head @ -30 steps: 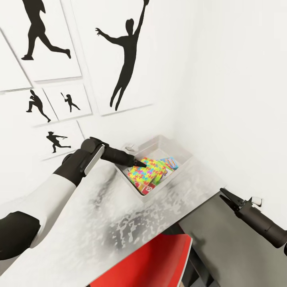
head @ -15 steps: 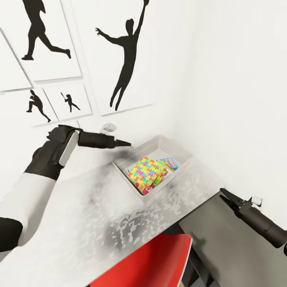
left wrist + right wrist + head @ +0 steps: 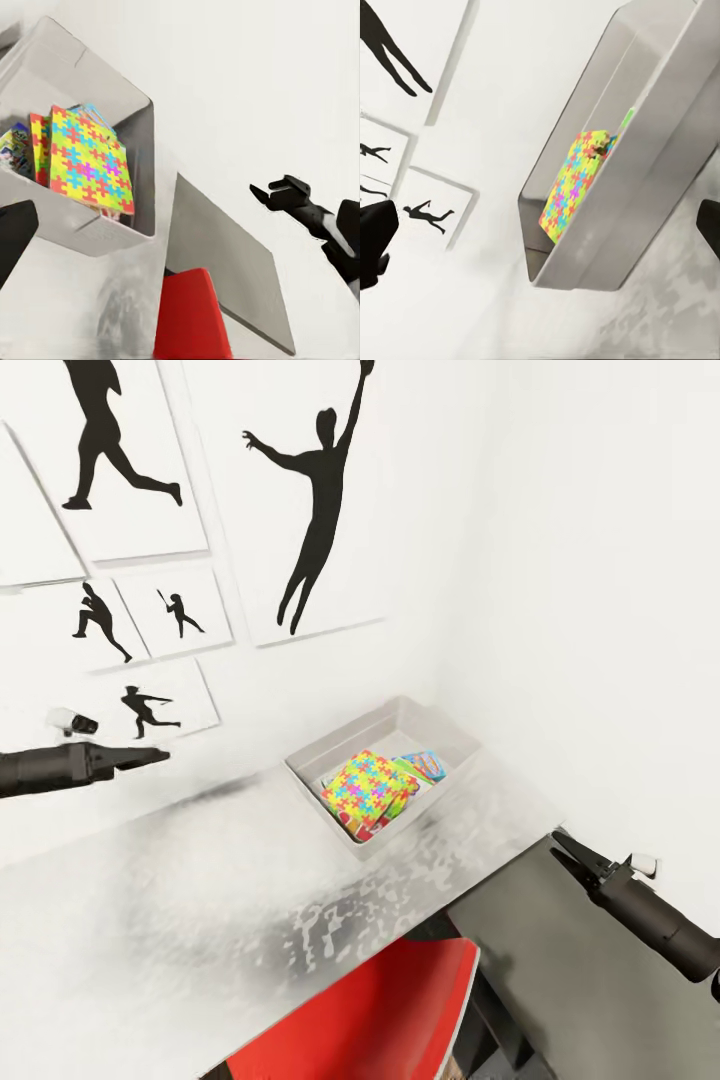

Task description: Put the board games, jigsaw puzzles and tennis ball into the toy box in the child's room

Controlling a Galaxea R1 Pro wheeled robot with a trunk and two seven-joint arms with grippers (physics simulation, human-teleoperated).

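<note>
- I judge a drop-off step to be finished — the toy box [image 3: 392, 732] sits at the table's [image 3: 200, 880] far edge, close to the wall, and a jigsaw puzzle [image 3: 368, 788] lies on top of its stack, leaning against flat printed boxes.
- One board game [image 3: 428, 764] shows a blue-edged corner beside the puzzle toward the box's right end; a red-printed lid peeks out under the puzzle at the near wall. How many toys are in there I cannot count from here, and I cannot pick out a tennis ball.
- The pale mottled section of the table in front of the box carries no toy that I can see, so my next move is probably to go and fetch whatever is left, the bed being the likely place. That calls for both arms tucked clear of the red chair [image 3: 380, 1010] under the table's near edge.
- My left gripper [image 3: 150, 757] hangs above the table's left part, near the wall, arm level, pointing toward the box and holding nothing — its fingers are wide open.
- My right gripper [image 3: 562, 847] hovers at the seam where the dark grey section starts, well apart from the box, tips wide apart and empty.
</note>
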